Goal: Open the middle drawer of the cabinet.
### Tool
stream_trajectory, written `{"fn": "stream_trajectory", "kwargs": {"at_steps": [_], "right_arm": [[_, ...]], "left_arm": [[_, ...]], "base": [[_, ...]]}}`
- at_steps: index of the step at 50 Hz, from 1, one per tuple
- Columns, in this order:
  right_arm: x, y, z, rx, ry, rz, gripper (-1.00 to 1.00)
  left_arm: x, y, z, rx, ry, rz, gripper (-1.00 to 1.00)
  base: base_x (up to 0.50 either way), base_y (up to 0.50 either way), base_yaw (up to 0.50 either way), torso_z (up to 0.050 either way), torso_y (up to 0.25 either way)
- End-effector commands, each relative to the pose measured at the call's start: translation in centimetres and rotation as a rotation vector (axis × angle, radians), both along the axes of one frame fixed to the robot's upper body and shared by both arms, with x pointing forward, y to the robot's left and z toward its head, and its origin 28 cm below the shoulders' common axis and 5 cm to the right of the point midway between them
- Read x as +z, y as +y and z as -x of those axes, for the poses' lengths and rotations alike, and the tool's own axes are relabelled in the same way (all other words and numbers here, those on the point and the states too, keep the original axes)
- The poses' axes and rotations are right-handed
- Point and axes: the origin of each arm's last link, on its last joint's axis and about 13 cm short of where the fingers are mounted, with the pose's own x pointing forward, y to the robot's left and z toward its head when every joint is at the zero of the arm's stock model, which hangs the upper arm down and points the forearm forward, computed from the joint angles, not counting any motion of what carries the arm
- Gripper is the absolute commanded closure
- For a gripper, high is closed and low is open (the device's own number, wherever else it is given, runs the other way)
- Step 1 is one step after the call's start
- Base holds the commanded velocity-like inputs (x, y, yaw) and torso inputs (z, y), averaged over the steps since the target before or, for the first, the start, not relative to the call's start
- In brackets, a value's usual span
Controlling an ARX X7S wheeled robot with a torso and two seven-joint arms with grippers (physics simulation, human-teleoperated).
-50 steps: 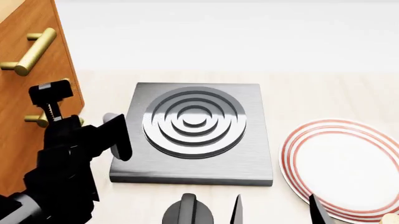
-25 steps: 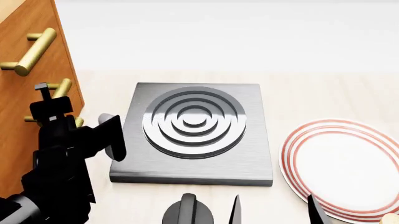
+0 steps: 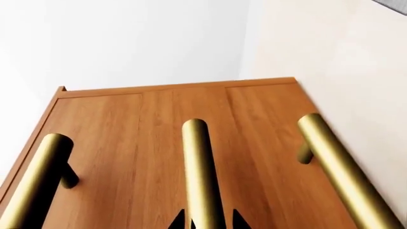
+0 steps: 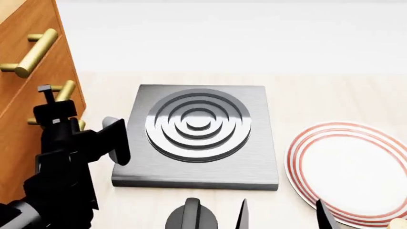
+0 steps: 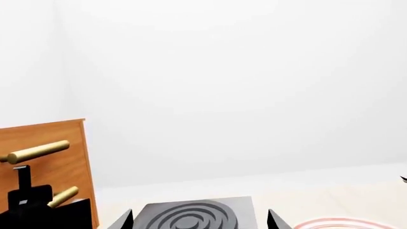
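Note:
The orange-brown cabinet (image 4: 19, 152) stands at the left edge of the head view. It also shows in the right wrist view (image 5: 57, 162). Its middle drawer (image 4: 54, 71) carries a brass bar handle (image 4: 66, 89). My left gripper (image 4: 54, 109) is on that handle. In the left wrist view the middle drawer (image 3: 184, 102) fills the centre, and its handle (image 3: 202, 171) runs between my left gripper's (image 3: 207, 220) two black fingertips (image 3: 181, 220), which sit close against it. The handles above and below lie to either side. My right gripper (image 5: 200, 222) is open and empty, low at the front (image 4: 283, 219).
A grey square metal plate with raised concentric rings (image 4: 198, 124) lies on the pale counter just right of the cabinet. A white plate with red rim stripes (image 4: 350, 171) lies at the front right. A white wall runs behind.
My left gripper moved up against the cabinet and closed round the middle handle. A thin edge now shows above the middle drawer's front, which has shifted slightly outward. The right arm is still.

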Motion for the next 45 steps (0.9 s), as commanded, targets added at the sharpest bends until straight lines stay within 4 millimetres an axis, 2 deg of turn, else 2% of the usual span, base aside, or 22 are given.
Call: {"fn": "stream_trajectory", "kwargs": {"at_steps": [1, 45], "right_arm": [[0.1, -0.1, 0.0, -0.003, -0.003, -0.002, -1.0], [0.3, -0.4, 0.2, -0.008, -0.013, -0.01, -1.0]], "left_arm": [[-0.5, -1.2, 0.2, -0.049, 0.014, 0.046, 1.0], [0.0, -3.9, 0.3, -0.195, -0.002, 0.045, 1.0]], "base": [[0.0, 0.0, 0.0, 0.0, 0.0], [0.0, 0.0, 0.0, 0.0, 0.0]]}}
